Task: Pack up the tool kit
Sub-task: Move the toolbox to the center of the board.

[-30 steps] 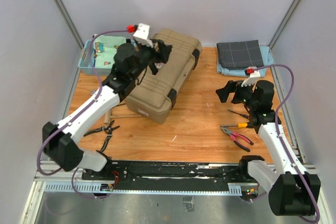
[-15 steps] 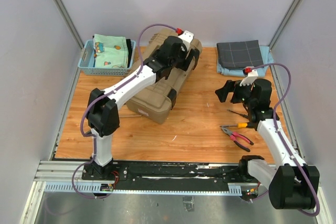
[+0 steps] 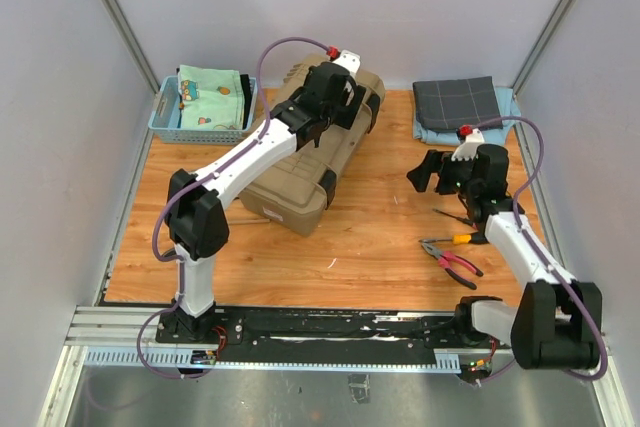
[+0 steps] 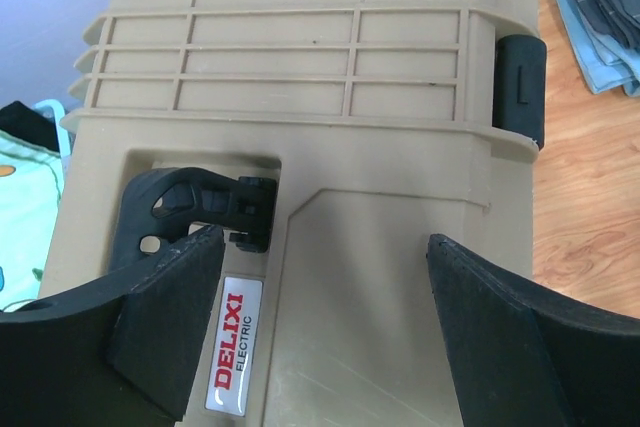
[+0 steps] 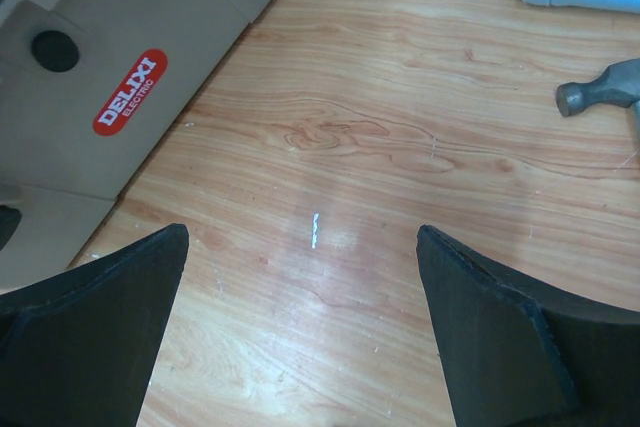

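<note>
The tan toolbox (image 3: 300, 162) lies closed and slanted at the back left of the table. My left gripper (image 3: 335, 105) hovers open above its far end. In the left wrist view the left gripper (image 4: 325, 242) straddles bare lid, with the black latch (image 4: 200, 209) and the red-lettered label (image 4: 232, 352) by its left finger. My right gripper (image 3: 428, 172) stands open over bare wood right of the box, holding nothing. Red-handled pliers (image 3: 452, 263) and a screwdriver (image 3: 455, 217) lie under the right arm. A hammer head (image 5: 598, 95) shows beyond the right gripper (image 5: 302, 232).
A blue mesh basket (image 3: 165, 119) with patterned cloth stands at the back left. Folded dark grey cloth (image 3: 458, 102) lies on light blue cloth at the back right. A second black latch (image 4: 520, 87) sits on the box's side. The box's red label (image 5: 130, 105) faces my right gripper.
My left arm has come down lower over the box's far end, and its jaws have widened. My right gripper has drifted slightly left, still open.
</note>
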Action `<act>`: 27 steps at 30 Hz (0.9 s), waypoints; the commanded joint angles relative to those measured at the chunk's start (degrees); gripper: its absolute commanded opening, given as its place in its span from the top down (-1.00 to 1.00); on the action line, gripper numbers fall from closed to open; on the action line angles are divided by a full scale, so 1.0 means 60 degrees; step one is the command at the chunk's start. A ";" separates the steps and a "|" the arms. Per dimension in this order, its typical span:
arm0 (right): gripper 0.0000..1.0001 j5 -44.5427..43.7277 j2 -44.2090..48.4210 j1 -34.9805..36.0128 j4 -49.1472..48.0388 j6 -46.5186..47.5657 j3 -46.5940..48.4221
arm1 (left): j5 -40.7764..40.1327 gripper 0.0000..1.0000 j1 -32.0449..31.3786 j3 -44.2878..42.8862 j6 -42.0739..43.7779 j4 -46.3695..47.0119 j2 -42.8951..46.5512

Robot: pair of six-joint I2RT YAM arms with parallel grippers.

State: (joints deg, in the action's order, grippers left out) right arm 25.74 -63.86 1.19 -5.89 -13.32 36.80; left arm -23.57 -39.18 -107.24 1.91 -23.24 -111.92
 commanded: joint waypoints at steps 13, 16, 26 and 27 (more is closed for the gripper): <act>-0.97 0.1693 -0.3539 0.0122 -0.3470 -0.1752 0.1330 | 0.1485 -0.83 0.0524 0.0042 -0.0841 -0.2170 -0.1441; -0.97 0.2100 -0.4149 0.0124 -0.4441 -0.2546 0.1648 | 0.1767 -0.83 0.0632 0.0218 -0.0908 -0.2272 -0.1537; -0.98 0.3253 -0.7563 0.0146 -1.0291 -0.6887 0.2540 | 0.1563 -0.83 0.0945 0.0751 -0.0727 -0.2267 -0.1014; -0.99 0.3256 -0.7818 0.0163 -1.0793 -0.7235 0.2570 | 0.1434 -0.84 0.0946 0.0770 -0.0628 -0.2284 -0.0887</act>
State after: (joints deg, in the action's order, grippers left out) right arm 42.17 -105.56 1.26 -51.77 -42.89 50.96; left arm -12.29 -36.05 -107.46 -3.27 -23.18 -113.93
